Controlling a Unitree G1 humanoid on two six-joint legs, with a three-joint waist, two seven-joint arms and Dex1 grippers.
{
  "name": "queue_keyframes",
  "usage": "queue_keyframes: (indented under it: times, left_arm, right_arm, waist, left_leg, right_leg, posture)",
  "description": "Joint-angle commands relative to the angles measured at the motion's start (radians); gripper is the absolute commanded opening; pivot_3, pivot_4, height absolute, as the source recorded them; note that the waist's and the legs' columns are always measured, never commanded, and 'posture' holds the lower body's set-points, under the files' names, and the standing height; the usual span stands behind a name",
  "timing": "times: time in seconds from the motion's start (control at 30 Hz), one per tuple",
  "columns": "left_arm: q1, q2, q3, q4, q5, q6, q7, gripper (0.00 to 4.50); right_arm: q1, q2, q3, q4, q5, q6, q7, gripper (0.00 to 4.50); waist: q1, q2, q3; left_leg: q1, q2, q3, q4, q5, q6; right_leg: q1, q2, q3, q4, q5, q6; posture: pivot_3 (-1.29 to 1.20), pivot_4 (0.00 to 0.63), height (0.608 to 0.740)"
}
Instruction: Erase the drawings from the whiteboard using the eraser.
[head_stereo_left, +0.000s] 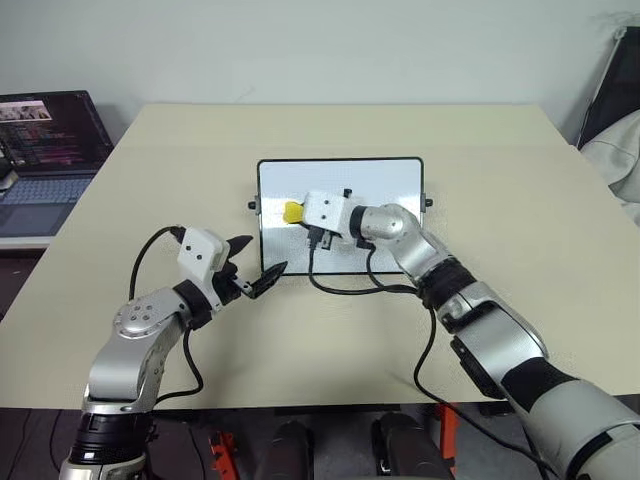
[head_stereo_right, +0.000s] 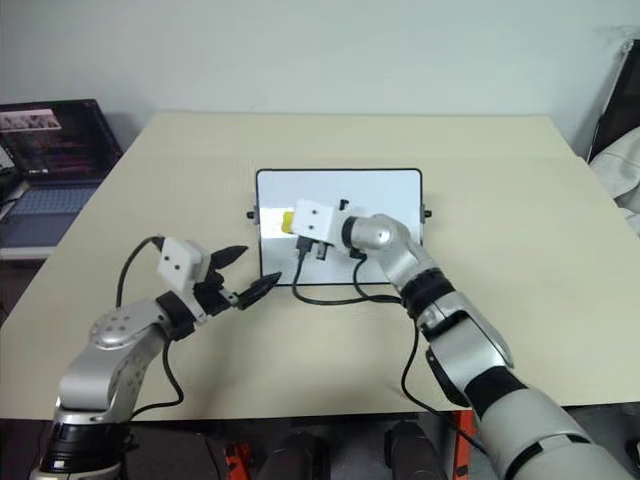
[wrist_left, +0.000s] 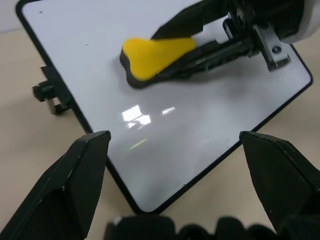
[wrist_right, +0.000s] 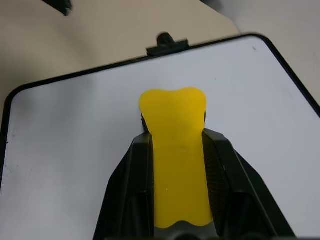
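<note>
The right gripper (wrist_right: 177, 165) is pinching the yellow eraser (wrist_right: 175, 150) between its two black fingers (wrist_right: 132, 180), one on each long side, with the rounded front end of the eraser sticking out past the fingertips. The eraser sits low over the whiteboard (head_stereo_left: 385, 180), on the robot's left half of it, with its dark underside toward the white surface; whether it actually presses on the board cannot be told. The right arm reaches in from the robot's right and crosses the near edge of the board, a black cable looping from its wrist onto the desk (head_stereo_left: 500, 160). The left gripper (head_stereo_left: 262, 266) is spread wide with nothing between its fingers (wrist_left: 75, 185), and hovers at the board's near left corner, pointing toward the eraser. The whiteboard lies flat near the middle of the desk, long side toward the robot, with a thin black frame and a small black knob (head_stereo_left: 253, 206) on each short side. Its visible surface looks clean apart from a few tiny specks near the far left corner, and no drawings can be made out. A laptop (head_stereo_left: 45, 150) with its screen lit stands on a separate surface off the desk's far left corner.
</note>
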Motion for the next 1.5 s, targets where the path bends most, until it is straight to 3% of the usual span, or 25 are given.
queue_keyframes:
  times: [0.03, 0.2, 0.37, 0.47, 0.63, 1.0, 1.33, 1.5]
  left_arm:
    - [-0.028, 0.038, -0.084, -0.103, -0.004, 0.018, -0.077, 4.5]
    - [-0.138, 0.022, -0.199, -0.06, 0.031, 0.026, -0.125, 4.5]
    - [-0.268, -0.056, -0.303, 0.034, 0.042, 0.002, -0.194, 4.5]
    - [-0.326, -0.094, -0.355, 0.1, 0.065, -0.035, -0.246, 4.5]
    - [-0.442, -0.173, -0.414, 0.181, 0.072, -0.049, -0.315, 4.5]
    - [-0.465, -0.191, -0.439, 0.204, 0.117, -0.077, -0.357, 4.5]
    - [-0.354, -0.165, -0.376, 0.077, 0.112, -0.014, -0.259, 4.5]
    - [-0.149, -0.137, -0.161, -0.053, 0.086, 0.068, -0.061, 4.5]
  right_arm:
    - [0.188, -0.059, -0.171, -0.447, 0.111, 0.24, -0.031, 1.0]
    - [0.54, -0.052, -0.341, -1.001, 0.165, 0.613, -0.153, 1.0]
    - [0.781, 0.061, -0.464, -1.208, 0.142, 0.75, -0.361, 1.0]
    - [0.801, 0.098, -0.491, -1.211, 0.124, 0.799, -0.452, 1.0]
    - [0.76, 0.056, -0.504, -1.086, 0.132, 0.789, -0.483, 1.0]
    - [0.631, 0.003, -0.602, -0.855, 0.233, 0.817, -0.5, 1.0]
    - [0.606, -0.078, -0.619, -0.82, 0.32, 0.778, -0.458, 4.46]
    - [0.685, -0.11, -0.618, -0.956, 0.356, 0.673, -0.41, 4.46]
  waist:
    - [0.008, 0.0, 0.0]
    - [0.008, 0.0, 0.0]
    - [-0.001, 0.001, 0.0]
    - [-0.008, 0.001, 0.0]
    - [-0.008, 0.001, 0.0]
    - [-0.007, 0.001, 0.0]
    - [-0.011, 0.001, 0.0]
    - [-0.015, 0.002, 0.0]
  left_leg:
    - [-0.003, 0.0, -0.002, 0.0, 0.0, 0.0]
    - [-0.012, 0.0, -0.001, -0.001, -0.001, 0.0]
    - [-0.008, -0.001, 0.001, 0.0, 0.0, 0.0]
    - [-0.003, -0.001, 0.003, -0.001, 0.0, 0.0]
    - [-0.001, -0.002, 0.004, 0.0, 0.0, 0.001]
    - [-0.003, -0.002, 0.003, -0.001, 0.0, 0.001]
    - [-0.003, -0.002, 0.003, -0.001, 0.0, 0.001]
    - [-0.003, -0.001, 0.002, -0.001, 0.0, 0.001]
  right_leg:
    - [0.0, 0.0, 0.0, -0.003, 0.0, 0.0]
    - [-0.007, -0.001, 0.0, -0.005, -0.002, 0.003]
    - [-0.005, 0.001, 0.001, -0.004, -0.002, 0.003]
    - [-0.001, 0.003, 0.002, -0.003, -0.002, 0.003]
    - [0.001, 0.005, 0.002, -0.003, -0.002, 0.003]
    - [0.0, 0.004, 0.002, -0.004, -0.002, 0.003]
    - [0.0, 0.004, 0.002, -0.004, -0.002, 0.004]
    - [0.0, 0.003, 0.002, -0.004, -0.002, 0.004]
  posture:
    - [0.0, 0.15, 0.74]
    - [0.0, 0.15, 0.74]
    - [0.0, 0.15, 0.74]
    - [0.0, 0.15, 0.74]
    - [0.0, 0.15, 0.74]
    - [0.0, 0.15, 0.74]
    - [0.0, 0.15, 0.74]
    - [0.0, 0.15, 0.74]
